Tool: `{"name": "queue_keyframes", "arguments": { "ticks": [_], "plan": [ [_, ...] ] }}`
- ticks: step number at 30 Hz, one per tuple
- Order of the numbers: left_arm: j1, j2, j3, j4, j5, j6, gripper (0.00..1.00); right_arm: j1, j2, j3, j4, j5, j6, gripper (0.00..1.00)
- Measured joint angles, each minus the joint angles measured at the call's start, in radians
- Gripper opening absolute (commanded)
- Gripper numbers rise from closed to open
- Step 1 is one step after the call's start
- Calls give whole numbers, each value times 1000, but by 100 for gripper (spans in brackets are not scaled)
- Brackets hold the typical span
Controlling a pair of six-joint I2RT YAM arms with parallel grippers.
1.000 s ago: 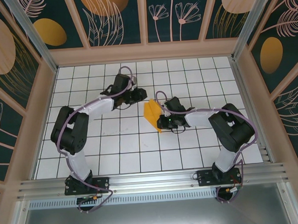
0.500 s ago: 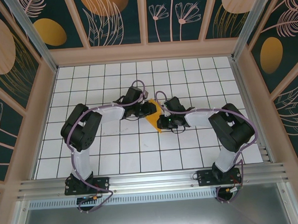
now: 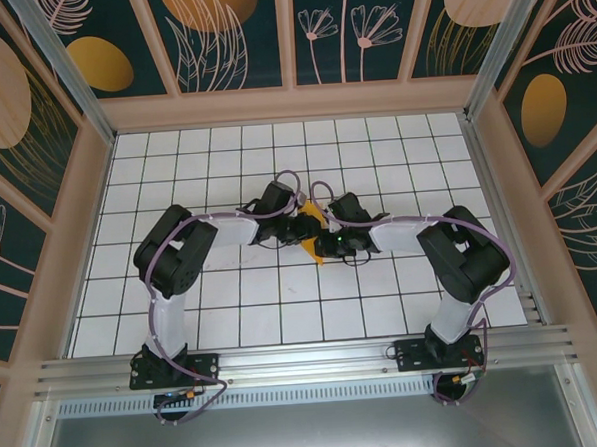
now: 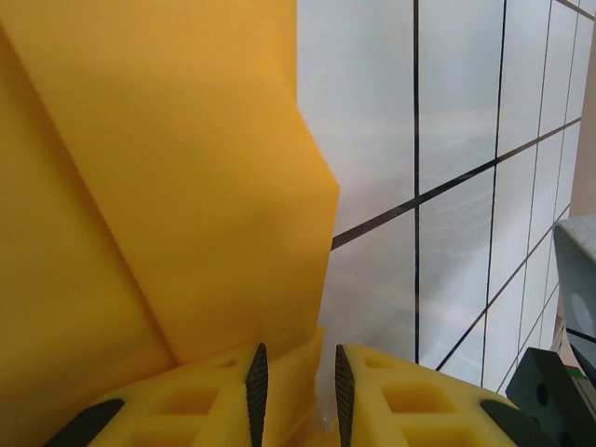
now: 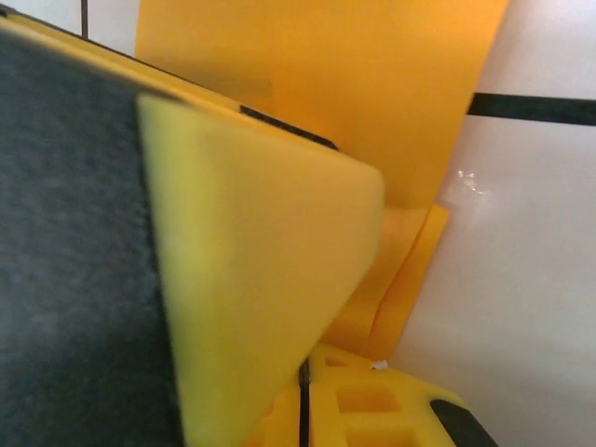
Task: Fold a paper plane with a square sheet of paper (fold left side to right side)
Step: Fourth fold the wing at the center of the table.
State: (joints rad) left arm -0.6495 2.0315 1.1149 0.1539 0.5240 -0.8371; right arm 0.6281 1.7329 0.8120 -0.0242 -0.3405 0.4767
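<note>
Top external shows gridded table (image 3: 183,320), floral walls (image 3: 229,37), possibly folded paper (image 3: 316,253).

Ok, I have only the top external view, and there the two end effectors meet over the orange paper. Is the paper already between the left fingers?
Observer: Yes. In the left wrist view a flap of the square sheet of paper stands in the narrow gap of the left end effector. A sliver of the white table shows beside one pad.
Operator: Is the sheet flat there?
Observer: No. It has a diagonal crease, and one layer overlaps another.
Operator: And the right side?
Observer: In the right wrist view the right end effector is very near a folded edge of two layers. I cannot tell whether it grips them.
</note>
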Motion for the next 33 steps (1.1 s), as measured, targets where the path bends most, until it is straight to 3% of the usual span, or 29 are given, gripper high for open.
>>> {"name": "queue_keyframes", "arguments": {
  "ticks": [16,33],
  "plan": [
    [5,60,141,-138,-40,26,29,0,7,13,-17,3,-3,11],
    [140,228,429,-223,-98,98,29,0,10,14,-16,0,-4,11]
  ]
}}
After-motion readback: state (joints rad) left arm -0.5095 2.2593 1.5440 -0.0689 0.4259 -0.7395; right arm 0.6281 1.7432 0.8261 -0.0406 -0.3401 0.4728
